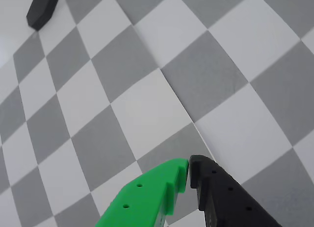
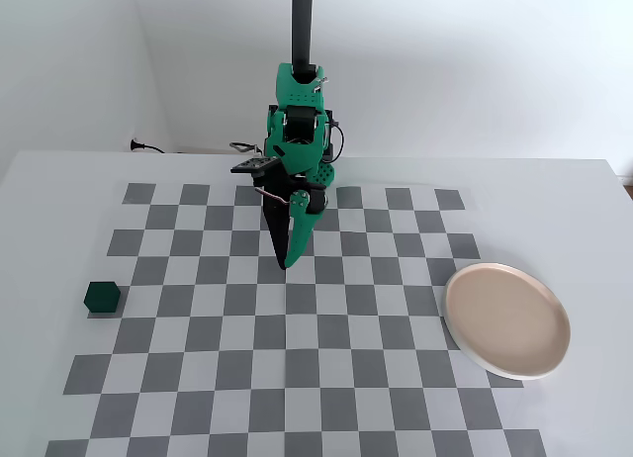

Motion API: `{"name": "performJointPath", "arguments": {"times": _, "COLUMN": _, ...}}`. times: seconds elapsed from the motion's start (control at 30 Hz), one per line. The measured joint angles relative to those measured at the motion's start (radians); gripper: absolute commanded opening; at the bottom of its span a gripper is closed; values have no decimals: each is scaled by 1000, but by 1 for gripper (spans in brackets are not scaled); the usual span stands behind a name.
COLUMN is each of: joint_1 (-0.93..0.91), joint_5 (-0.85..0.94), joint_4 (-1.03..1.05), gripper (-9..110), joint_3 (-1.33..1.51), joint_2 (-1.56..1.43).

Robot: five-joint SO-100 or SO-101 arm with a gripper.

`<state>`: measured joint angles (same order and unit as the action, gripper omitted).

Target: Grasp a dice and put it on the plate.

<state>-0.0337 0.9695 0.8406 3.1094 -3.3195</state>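
**Dice at left edge, arm at centre, plate at right edge**

Fixed view, left to right. The dice (image 2: pixel 102 297), a dark green cube, sits at the left edge of the checkered mat (image 2: pixel 198 368) on the white surface (image 2: pixel 59 210), roughly midway between front and back, well apart from the arm. The green arm (image 2: pixel 297 131) stands at the back centre, its fingers (image 2: pixel 286 259) pointing down toward the middle of the mat; whether the tips touch the mat cannot be told from this angle. The plate (image 2: pixel 506 319), pale beige-pink with a cream rim, lies at the right edge of the mat and holds nothing.

Wrist view: the green finger (image 1: pixel 152 197) and black finger (image 1: pixel 230 197) are closed together, tips nearly touching, nothing between them. Only checker squares lie below. A black part (image 1: pixel 43 8) shows in the upper left corner.
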Motion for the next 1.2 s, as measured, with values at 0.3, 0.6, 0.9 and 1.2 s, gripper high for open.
{"name": "performJointPath", "arguments": {"times": 0.3, "joint_1": 126, "joint_5": 426, "joint_4": -97, "gripper": -4, "joint_3": 0, "joint_2": 0}}
{"name": "performJointPath", "arguments": {"times": 0.6, "joint_1": 167, "joint_5": 598, "joint_4": -138, "gripper": -2, "joint_3": 0, "joint_2": 0}}
{"name": "performJointPath", "arguments": {"times": 0.9, "joint_1": 167, "joint_5": 603, "joint_4": -206, "gripper": 1, "joint_3": -133, "joint_2": 242}}
{"name": "performJointPath", "arguments": {"times": 1.2, "joint_1": 127, "joint_5": 560, "joint_4": -267, "gripper": 9, "joint_3": -537, "joint_2": 758}}
